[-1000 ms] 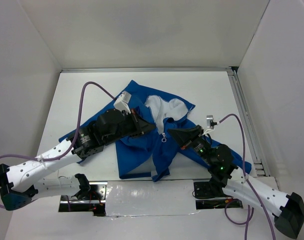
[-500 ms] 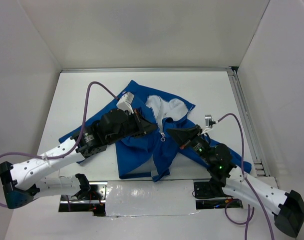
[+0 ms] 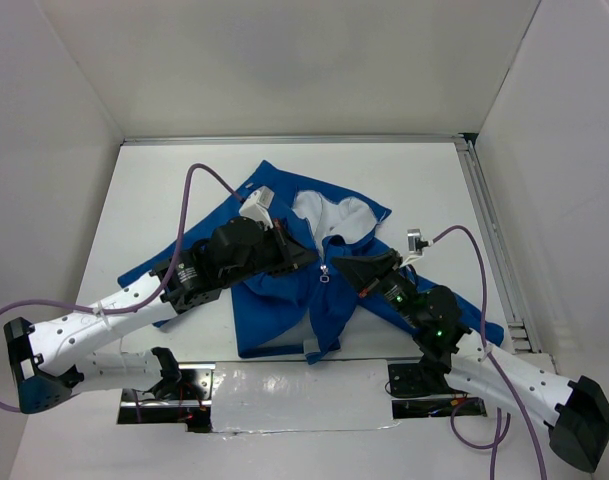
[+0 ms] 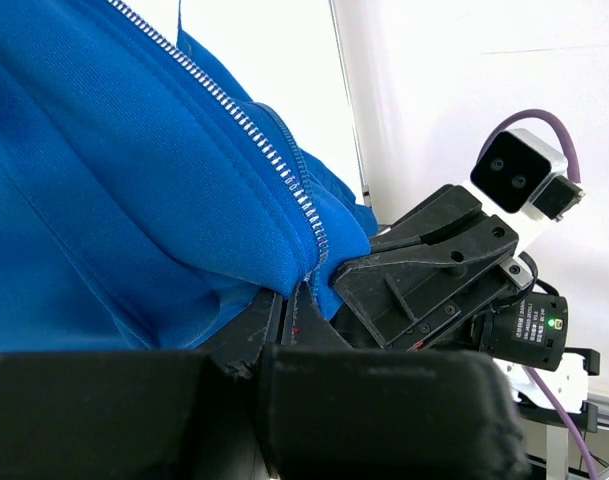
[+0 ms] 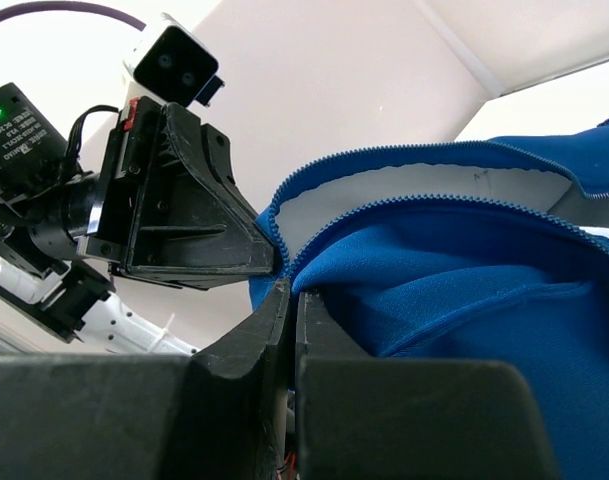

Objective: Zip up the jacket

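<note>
Zipper [image 3: 327,272] ran hem-near to collar-far | left tool [image 3: 310,258] pinched jacket [image 3: 274,310] left of it | right tool [image 3: 342,265] pinched right edge, equally near

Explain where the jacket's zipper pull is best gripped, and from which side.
Probably the small light pull tab, pinched from above: it lies on the jacket in the narrow gap between the left gripper and right gripper, which block both sides.

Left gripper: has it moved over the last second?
Yes, slightly. The left gripper has crept rightward in the top view, toward the right-hand rail, with its fingers shut on the jacket.
</note>
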{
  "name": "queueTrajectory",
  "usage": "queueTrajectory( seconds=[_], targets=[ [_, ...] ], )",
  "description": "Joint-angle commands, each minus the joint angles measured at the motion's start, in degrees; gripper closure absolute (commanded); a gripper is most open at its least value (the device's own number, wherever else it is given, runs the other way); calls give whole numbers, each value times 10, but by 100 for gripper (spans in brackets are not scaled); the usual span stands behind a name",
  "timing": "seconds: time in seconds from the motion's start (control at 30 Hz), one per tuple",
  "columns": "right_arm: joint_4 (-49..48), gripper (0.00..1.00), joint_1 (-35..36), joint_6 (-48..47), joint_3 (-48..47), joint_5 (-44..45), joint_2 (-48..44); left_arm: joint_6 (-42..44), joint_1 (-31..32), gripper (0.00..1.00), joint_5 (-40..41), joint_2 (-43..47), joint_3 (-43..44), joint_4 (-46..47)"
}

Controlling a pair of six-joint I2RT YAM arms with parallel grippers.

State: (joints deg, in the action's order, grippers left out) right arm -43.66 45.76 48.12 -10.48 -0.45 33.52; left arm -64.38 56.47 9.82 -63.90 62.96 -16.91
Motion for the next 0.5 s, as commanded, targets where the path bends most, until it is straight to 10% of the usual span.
queueTrajectory(
  seconds=[0.0, 0.47],
  targets=[
    [-42, 100, 3, 1, -14, 1, -10, -8, 5, 100, 3, 4, 11, 26],
    [-41, 100, 2, 8, -11, 19, -11, 12, 6, 100, -46, 18, -13, 69]
  ],
)
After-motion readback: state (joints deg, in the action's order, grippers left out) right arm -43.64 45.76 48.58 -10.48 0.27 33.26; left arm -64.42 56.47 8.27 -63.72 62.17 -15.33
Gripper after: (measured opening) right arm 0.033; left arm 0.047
